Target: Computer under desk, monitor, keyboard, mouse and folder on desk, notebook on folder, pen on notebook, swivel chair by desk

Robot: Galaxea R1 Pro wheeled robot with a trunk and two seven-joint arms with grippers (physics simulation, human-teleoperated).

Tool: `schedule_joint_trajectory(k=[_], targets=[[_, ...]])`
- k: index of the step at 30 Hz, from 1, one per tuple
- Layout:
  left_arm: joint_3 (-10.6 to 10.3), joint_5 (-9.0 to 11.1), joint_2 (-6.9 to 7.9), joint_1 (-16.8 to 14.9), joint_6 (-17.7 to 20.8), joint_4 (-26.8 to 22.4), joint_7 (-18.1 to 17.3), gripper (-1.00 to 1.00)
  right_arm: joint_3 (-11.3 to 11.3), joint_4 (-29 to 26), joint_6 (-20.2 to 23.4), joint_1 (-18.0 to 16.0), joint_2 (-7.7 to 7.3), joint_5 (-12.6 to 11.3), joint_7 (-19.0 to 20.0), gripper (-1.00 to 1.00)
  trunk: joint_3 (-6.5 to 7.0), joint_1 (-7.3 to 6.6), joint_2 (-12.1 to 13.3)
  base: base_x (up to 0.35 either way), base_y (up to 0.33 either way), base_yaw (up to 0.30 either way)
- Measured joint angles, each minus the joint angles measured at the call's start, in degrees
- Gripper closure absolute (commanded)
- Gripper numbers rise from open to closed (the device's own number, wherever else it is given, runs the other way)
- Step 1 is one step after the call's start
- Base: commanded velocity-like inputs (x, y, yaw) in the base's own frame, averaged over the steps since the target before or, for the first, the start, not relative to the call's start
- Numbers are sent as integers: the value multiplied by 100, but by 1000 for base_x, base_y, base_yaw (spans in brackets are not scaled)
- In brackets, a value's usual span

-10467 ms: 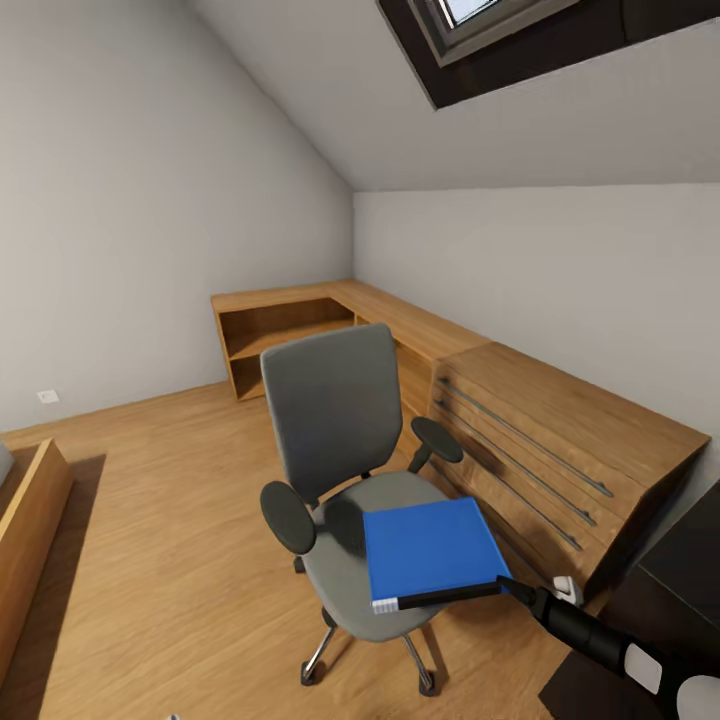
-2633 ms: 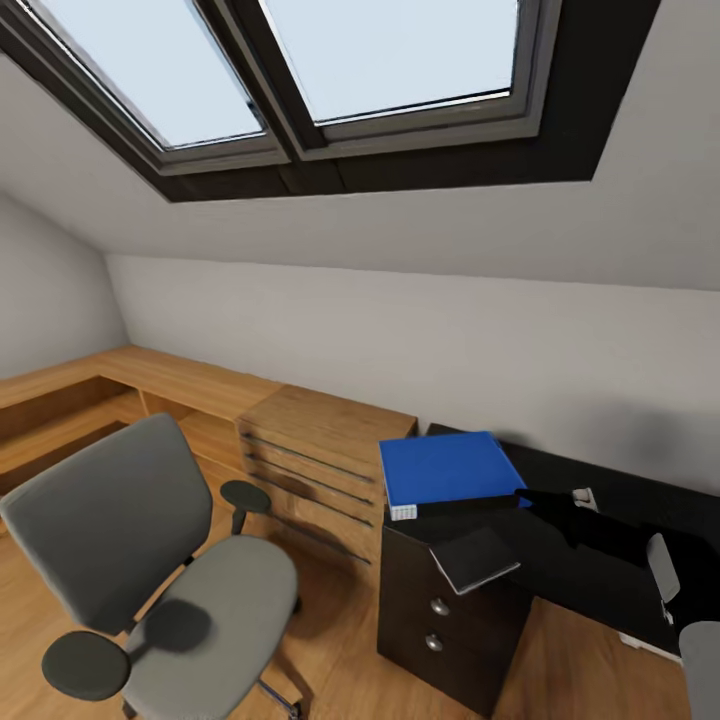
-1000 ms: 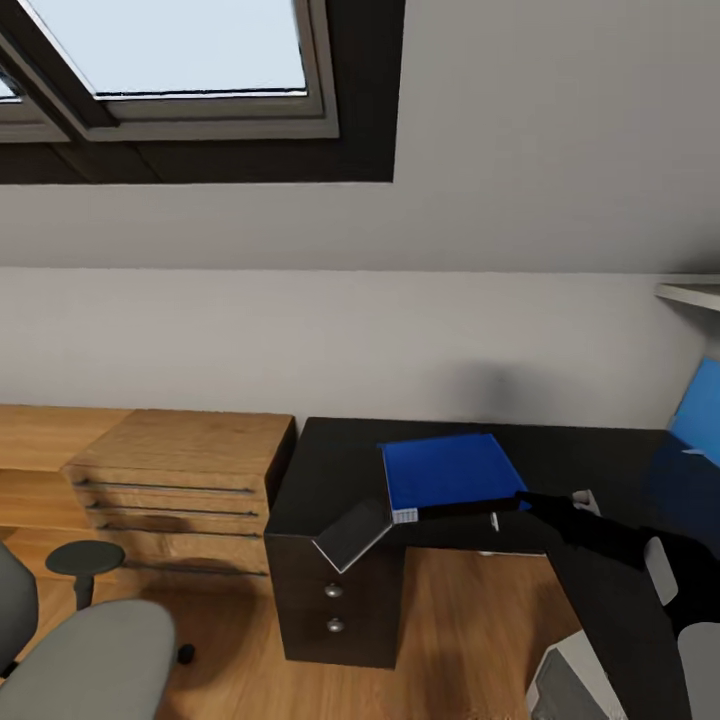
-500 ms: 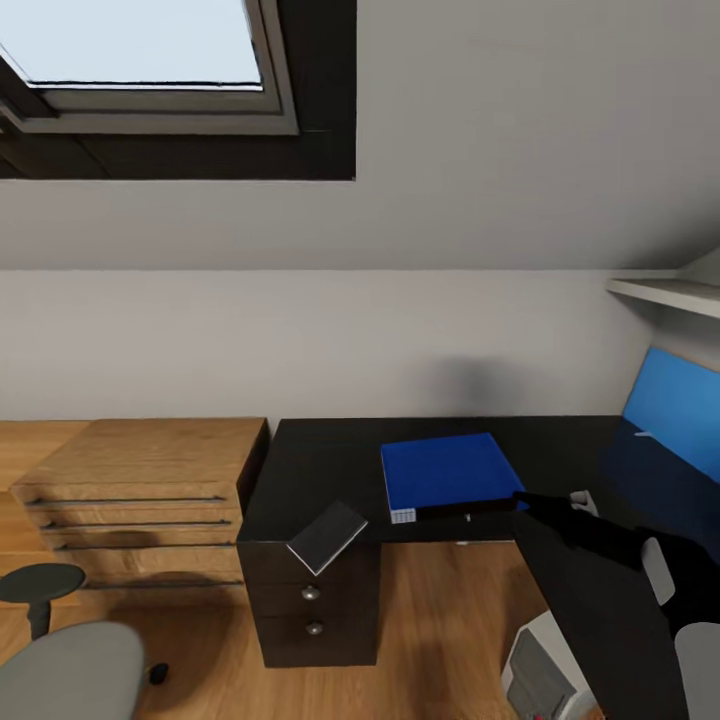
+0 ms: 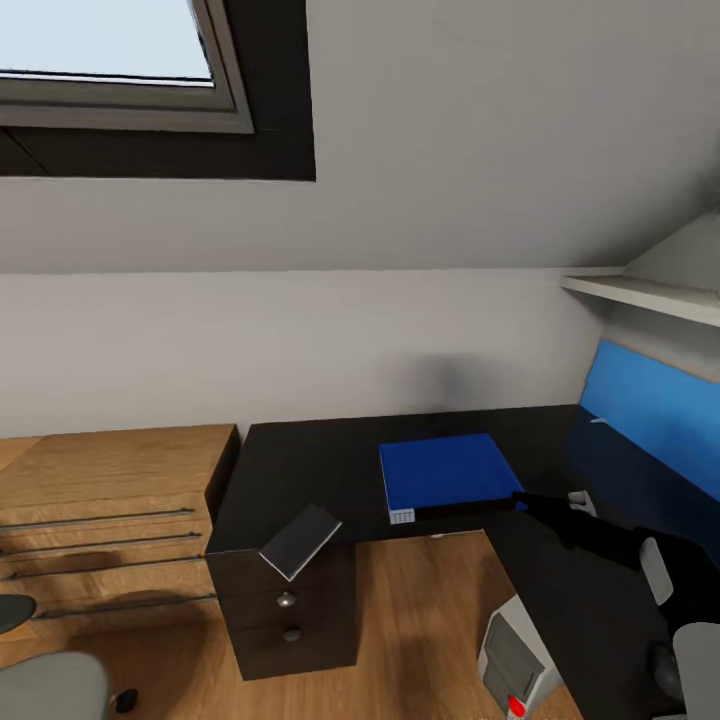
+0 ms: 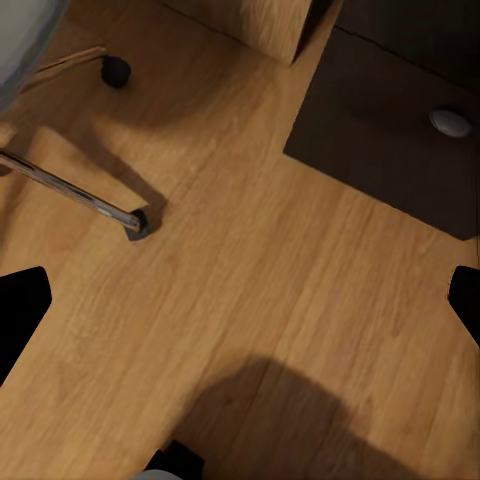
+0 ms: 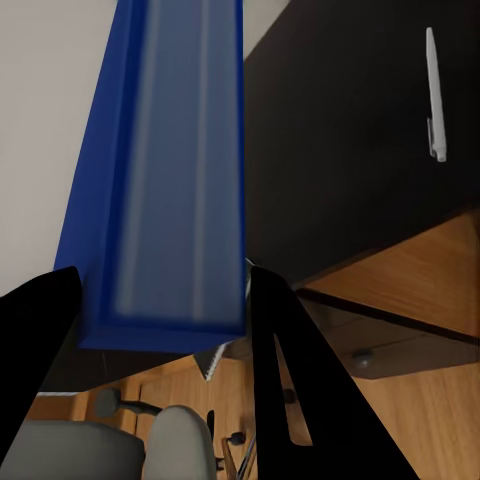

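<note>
My right gripper [image 5: 518, 500] is shut on the edge of the bright blue folder [image 5: 445, 475], holding it level over the black desk [image 5: 300, 460]. In the right wrist view the folder [image 7: 165, 170] sits between the two black fingers [image 7: 280, 340], and the thin silver pen [image 7: 432, 95] lies on the desk top. The grey notebook [image 5: 300, 540] overhangs the desk's front corner above the drawer unit [image 5: 290, 620]. The computer [image 5: 515, 655] stands on the floor under the desk. The swivel chair [image 5: 40, 688] is at the lower left. My left gripper [image 6: 240, 310] hangs open over the wooden floor.
A light-wood drawer chest [image 5: 100, 500] adjoins the desk on the left. A blue wall panel [image 5: 650, 410] and a white shelf [image 5: 650, 295] line the right wall. The left wrist view has the chair's chrome leg [image 6: 70, 190], a castor [image 6: 115, 70] and a drawer knob [image 6: 450, 122].
The folder left the chair seat and came over the desk in my right gripper. The view has swung right, bringing in the desk's right wing, the computer and the blue panel.
</note>
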Motion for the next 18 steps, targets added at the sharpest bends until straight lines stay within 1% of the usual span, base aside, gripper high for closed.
schedule_joint_trajectory(k=[10, 18], targets=[[0, 3, 0, 1, 0, -1, 0, -100, 4, 2, -1, -1, 2, 0, 2, 100, 2, 0, 0, 0, 0, -23], [0, 3, 0, -1, 0, 1, 0, -100, 6, 1, -1, 1, 33, 1, 2, 100, 2, 0, 0, 0, 0, -206]])
